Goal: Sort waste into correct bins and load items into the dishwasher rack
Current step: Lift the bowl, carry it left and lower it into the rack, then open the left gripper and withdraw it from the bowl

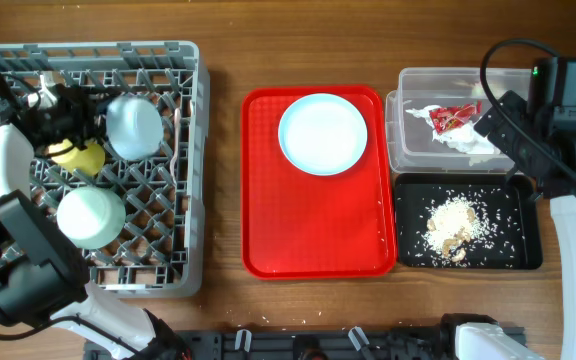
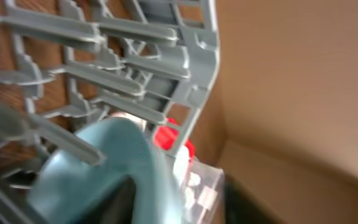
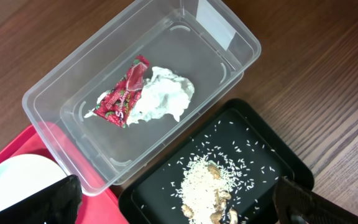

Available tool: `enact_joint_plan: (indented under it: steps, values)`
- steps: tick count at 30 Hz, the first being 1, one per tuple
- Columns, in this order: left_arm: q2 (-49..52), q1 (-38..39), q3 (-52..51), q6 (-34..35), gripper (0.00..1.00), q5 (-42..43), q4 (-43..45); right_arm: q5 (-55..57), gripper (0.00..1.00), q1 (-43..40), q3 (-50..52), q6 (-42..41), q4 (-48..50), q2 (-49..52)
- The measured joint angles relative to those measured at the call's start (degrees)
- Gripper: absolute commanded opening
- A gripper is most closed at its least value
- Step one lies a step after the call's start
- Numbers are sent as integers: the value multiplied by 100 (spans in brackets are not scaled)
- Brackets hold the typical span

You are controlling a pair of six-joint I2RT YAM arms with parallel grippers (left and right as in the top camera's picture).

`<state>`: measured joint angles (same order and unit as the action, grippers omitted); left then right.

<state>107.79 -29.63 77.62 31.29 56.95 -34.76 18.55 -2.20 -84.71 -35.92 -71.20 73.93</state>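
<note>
Right hand (image 3: 179, 200) gapes open above the crumbs (image 3: 201, 183); overhead and left wrist views place the left hand (image 1: 68, 115) inside the rack (image 1: 194, 150), grip unclear

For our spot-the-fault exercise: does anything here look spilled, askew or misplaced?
Nothing is spilled: the rice crumbs lie inside the black tray, the napkin and red wrapper inside the clear tub. Only the light-blue plate stands out, sitting on the red tray rather than in the rack.

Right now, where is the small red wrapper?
In the overhead view the red wrapper lies at the table's right side, inside the clear tub, against the crumpled white napkin, next to the black tray holding rice crumbs.
</note>
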Motion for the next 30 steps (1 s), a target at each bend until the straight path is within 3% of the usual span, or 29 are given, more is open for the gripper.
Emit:
enact_joint_plan:
  steps: [4,7,9,10,12,15,19,24,30]
  values:
    - [-52,0,0,-339,57,-603,-9,0,100,0,0,0,2,0]
    - [-560,0,-11,-402,49,-1377,-20,0,100,0,0,0,4,2]
    - [-1241,0,-11,-439,32,-1937,-37,0,100,0,0,0,4,0]
    - [-1589,11,-11,-470,14,-2122,-48,0,100,0,0,0,4,0]
    - [-2365,219,-9,-511,7,-2391,-142,0,100,-2,0,0,4,0]
    - [-2767,1266,7,-911,4,-2874,-466,0,100,0,0,0,2,0]
    - [-2046,2522,15,-1067,4,-5056,-730,0,100,0,0,0,0,0]
    - [-780,2699,11,-1088,4,-6585,-662,0,100,0,0,-2,2,0]
    - [-603,2651,7,-1088,4,-7128,-487,0,100,0,0,0,4,0]
